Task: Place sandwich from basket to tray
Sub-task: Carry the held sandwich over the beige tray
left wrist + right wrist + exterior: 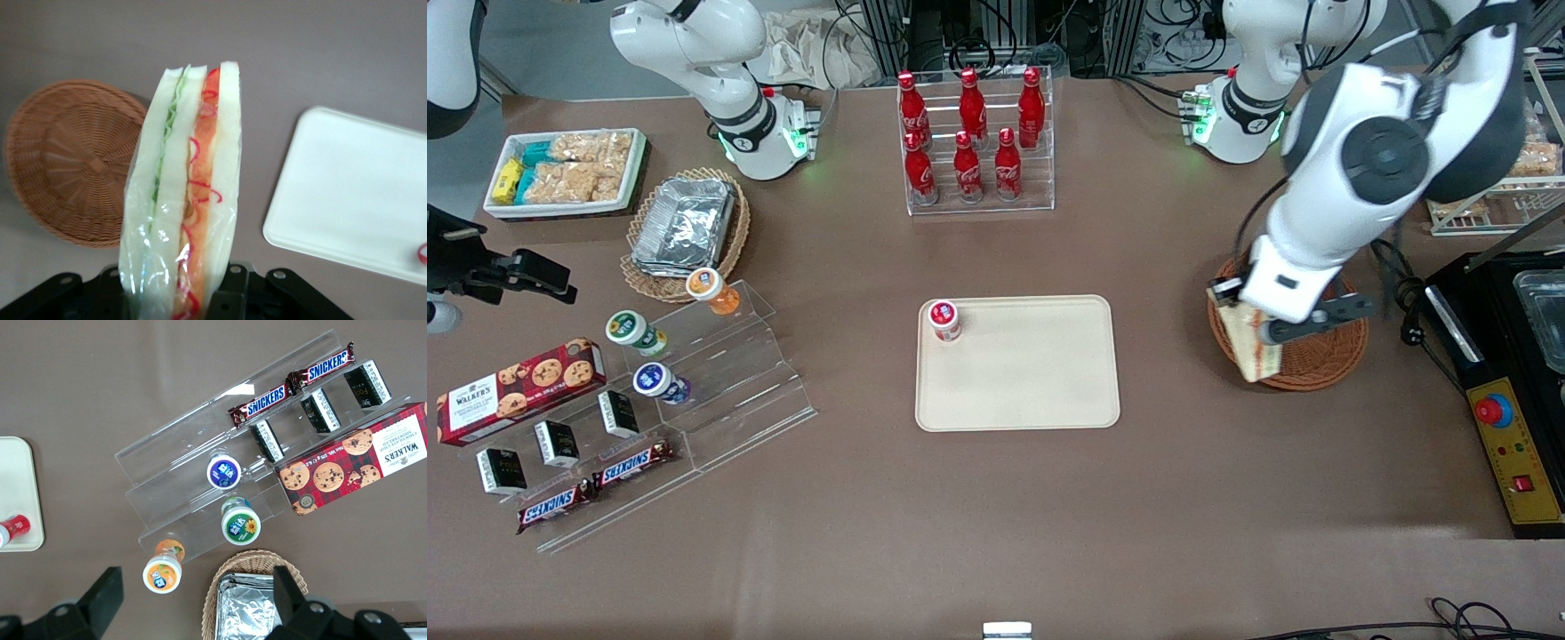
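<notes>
My left gripper [1258, 327] is shut on the sandwich [1254, 348], a wedge of pale bread in clear wrap with red, orange and green filling [183, 200]. It hangs lifted over the edge of the reddish-brown wicker basket [1320, 364] that is nearest the tray. In the left wrist view the basket [70, 160] lies below with nothing in it, and the sandwich stands up from between the dark fingers [230, 287]. The cream tray [1032, 373] lies at the table's middle, apart from the basket; its corner [347, 193] shows beside the sandwich.
A small red-lidded cup [943, 320] stands on a tray corner. A rack of red cola bottles [974, 142] stands farther from the front camera than the tray. A black appliance [1507, 400] sits at the working arm's end. Snack stand [658, 391] and foil-container basket [685, 227] lie toward the parked arm's end.
</notes>
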Robot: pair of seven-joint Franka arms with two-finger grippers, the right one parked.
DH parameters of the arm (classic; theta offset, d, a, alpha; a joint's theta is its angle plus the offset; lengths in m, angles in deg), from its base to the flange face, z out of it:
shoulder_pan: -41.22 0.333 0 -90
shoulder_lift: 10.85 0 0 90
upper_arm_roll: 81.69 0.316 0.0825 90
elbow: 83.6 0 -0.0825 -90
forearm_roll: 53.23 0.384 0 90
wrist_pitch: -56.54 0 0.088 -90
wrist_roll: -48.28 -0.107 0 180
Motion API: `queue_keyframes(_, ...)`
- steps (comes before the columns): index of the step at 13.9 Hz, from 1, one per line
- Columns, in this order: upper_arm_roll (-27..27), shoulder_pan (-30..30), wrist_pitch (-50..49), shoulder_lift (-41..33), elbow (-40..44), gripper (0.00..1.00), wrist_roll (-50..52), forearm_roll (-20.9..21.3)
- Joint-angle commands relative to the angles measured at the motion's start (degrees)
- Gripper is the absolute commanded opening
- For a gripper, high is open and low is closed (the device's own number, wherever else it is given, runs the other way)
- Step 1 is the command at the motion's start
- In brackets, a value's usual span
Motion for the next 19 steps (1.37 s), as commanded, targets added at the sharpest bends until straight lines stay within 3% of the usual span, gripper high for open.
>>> queue_keyframes(1, -4.11, 0.01, 2.13, 6.55, 3.76, 0.4, -0.49, -0.43)
queue_keyframes(4, -7.02, -0.69, 7.5, 10.95, 3.67, 0.4, -0.41, -0.34)
queue_keyframes(10, -6.94, -4.3, 14.01, 19.39, 3.41, 0.4, 0.03, 0.89)
queue_keyframes(15, -6.94, -6.93, 17.35, 26.86, 3.75, 0.4, 6.0, 9.31)
queue_keyframes(19, -6.85, -7.11, 19.46, 28.19, 3.67, 0.41, 7.33, 10.47)
